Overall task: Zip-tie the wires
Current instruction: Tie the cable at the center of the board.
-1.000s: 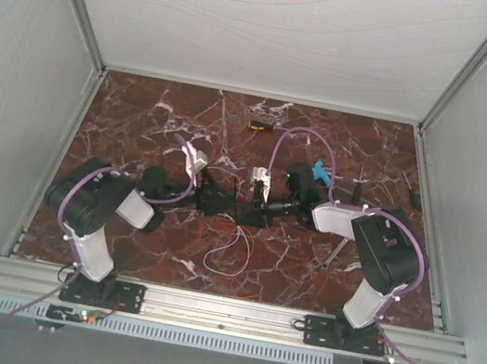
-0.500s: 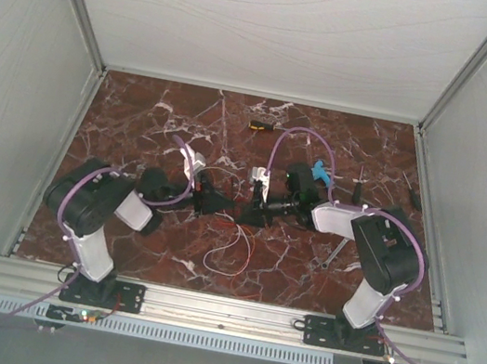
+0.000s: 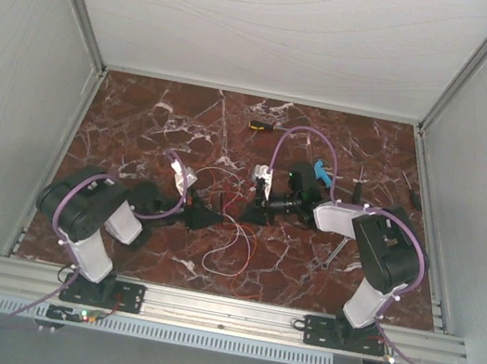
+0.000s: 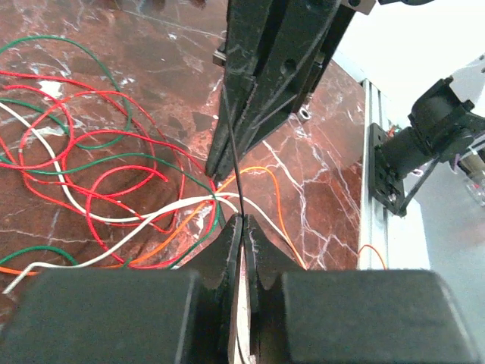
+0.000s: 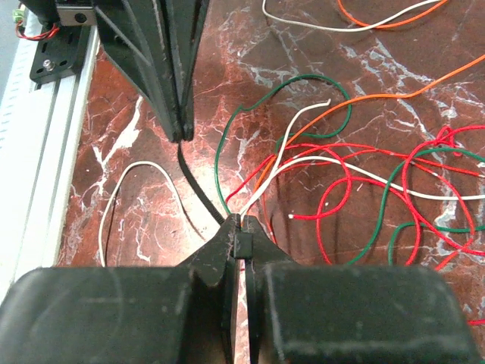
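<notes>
As both clamp the zip tie, left gripper, right gripper, wires just beside.

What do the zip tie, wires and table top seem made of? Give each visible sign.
The zip tie: likely plastic, matte black, a thin strip that bends. The wires: probably plastic-insulated, smooth red, green, white and orange strands curling loosely. The table top: marble or marble-look, glossy red-brown with white veins.
</notes>
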Robot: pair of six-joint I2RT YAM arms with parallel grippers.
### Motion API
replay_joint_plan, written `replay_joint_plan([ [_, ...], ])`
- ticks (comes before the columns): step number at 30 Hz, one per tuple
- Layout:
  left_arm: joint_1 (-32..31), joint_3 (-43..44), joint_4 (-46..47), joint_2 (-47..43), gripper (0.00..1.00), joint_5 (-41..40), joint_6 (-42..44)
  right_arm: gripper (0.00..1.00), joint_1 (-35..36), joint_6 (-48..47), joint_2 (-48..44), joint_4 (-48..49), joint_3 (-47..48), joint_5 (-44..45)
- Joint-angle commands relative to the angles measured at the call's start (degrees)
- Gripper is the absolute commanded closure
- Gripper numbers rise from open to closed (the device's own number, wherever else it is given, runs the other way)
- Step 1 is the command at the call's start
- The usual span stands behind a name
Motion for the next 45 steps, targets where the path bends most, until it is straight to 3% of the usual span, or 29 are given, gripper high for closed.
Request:
replay_joint_plan([
  [1, -1.61, 1.79, 16.61, -0.19, 1.00, 2.89, -4.21, 1.00, 0.71, -0.12, 0.26, 5.03, -0.25, 2.62],
  [7, -7.47, 0.61, 16.58, 0.32, 1.00, -0.28, -6.82, 1.00, 2.75, -2.20, -1.00, 9.73, -3.29, 9.39],
  [14, -9.63, -0.05, 16.61, 6.09, 1.00, -5.41, -9.73, 1.00, 4.83, -4.67, -0.57, 9.79, -3.55, 11.33],
  [24, -9.71, 0.54, 16.61, 4.82, 1.00, 2.23, -14.19, 1.00, 6.74, -9.41, -2.30, 13.21, -6.40, 17.73],
  [45, -9.72, 4.42, 16.61, 12.10, 1.00, 12.94, -23.77, 1.00, 10.38, -19.29, -5.23, 20.42, -12.14, 26.00],
])
